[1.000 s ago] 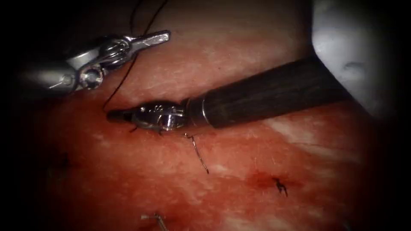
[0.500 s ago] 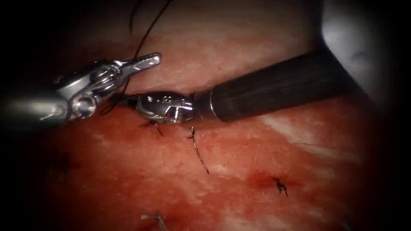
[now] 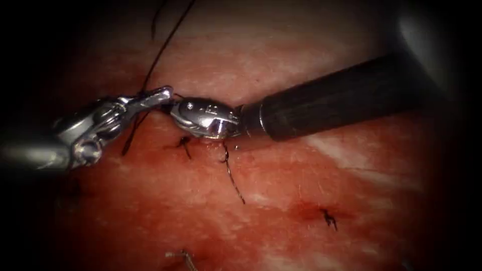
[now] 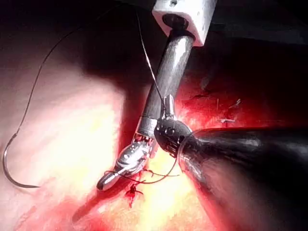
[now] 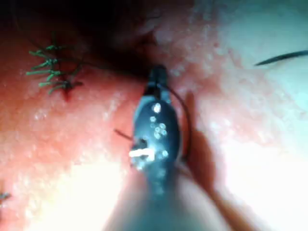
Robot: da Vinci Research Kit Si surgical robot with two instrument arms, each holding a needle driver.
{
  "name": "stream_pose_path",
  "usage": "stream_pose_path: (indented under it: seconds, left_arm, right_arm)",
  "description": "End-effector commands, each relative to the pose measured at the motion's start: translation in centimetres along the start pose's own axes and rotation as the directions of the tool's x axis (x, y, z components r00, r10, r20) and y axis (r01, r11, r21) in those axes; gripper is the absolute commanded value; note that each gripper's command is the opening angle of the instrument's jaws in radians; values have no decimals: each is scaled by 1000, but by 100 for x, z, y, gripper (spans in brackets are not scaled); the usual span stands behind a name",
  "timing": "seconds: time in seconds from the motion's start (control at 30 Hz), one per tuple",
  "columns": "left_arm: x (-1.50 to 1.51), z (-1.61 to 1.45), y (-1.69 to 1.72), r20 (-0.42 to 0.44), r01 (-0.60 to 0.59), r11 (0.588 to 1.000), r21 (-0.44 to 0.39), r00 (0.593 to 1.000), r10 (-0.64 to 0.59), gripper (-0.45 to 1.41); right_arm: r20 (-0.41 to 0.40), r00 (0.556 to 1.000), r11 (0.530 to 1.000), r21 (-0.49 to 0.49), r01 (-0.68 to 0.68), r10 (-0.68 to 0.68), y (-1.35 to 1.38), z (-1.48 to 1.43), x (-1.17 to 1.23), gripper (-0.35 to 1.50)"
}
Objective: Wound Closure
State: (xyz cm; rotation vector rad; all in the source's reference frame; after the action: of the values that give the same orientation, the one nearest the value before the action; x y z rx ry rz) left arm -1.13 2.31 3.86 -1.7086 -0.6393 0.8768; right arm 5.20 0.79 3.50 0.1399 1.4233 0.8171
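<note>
Endoscope view dim with heavy vignette; both wrist views overexposed.

Endoscope: light falls on the middle of the tissue (image 3: 281, 200) and drops to near black at the left and right edges and corners. Hard specular glare sits on the left tool (image 3: 159, 95), along its closed jaws, and on the metal wrist of the right tool (image 3: 174, 104). The shaft (image 3: 341, 98) throws a narrow shadow on the tissue just below it. Left wrist view: tissue (image 4: 72, 120) blown out pale, with a dark shadow beside the right tool. Right wrist view: tissue (image 5: 260, 159) washed out, glare spots on the right tool (image 5: 156, 77).
</note>
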Motion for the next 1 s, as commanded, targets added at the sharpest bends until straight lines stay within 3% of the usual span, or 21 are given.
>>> stream_pose_path:
  seconds: [0.03, 0.17, 0.33, 0.47, 0.63, 0.73, 1.0]
  left_arm:
    - [-7, 0, -5, -2, 2, 1000, -1, 1000, -2, -45]
    - [-9, -8, -10, -23, 11, 1000, 0, 1000, -11, -45]
    - [-3, -24, -24, -54, 13, 1000, 18, 998, -12, -45]
    - [-3, -33, -31, -64, 13, 999, 29, 998, -11, -45]
    - [0, -41, -43, -66, 10, 999, 39, 998, -7, -45]
    - [6, -44, -55, -69, 8, 999, 51, 998, -4, -45]
    - [4, -52, -127, -83, -32, 994, 103, 996, 40, -45]
  right_arm:
    - [-11, 1000, 1000, -1, -4, 4, 1, 2, -2, -3]
    - [-40, 999, 1000, -2, -17, 17, 7, -8, 7, 5]
    - [-87, 995, 999, -1, -39, 39, 16, -25, 24, 34]
    - [-128, 990, 998, 3, -56, 56, 22, -34, 36, 42]
    - [-163, 984, 997, 29, -65, 69, 24, -42, 46, 83]
    - [-164, 983, 996, 54, -70, 78, 22, -48, 48, 98]
    - [-140, 986, 977, 205, -56, 85, 19, -76, 51, 93]
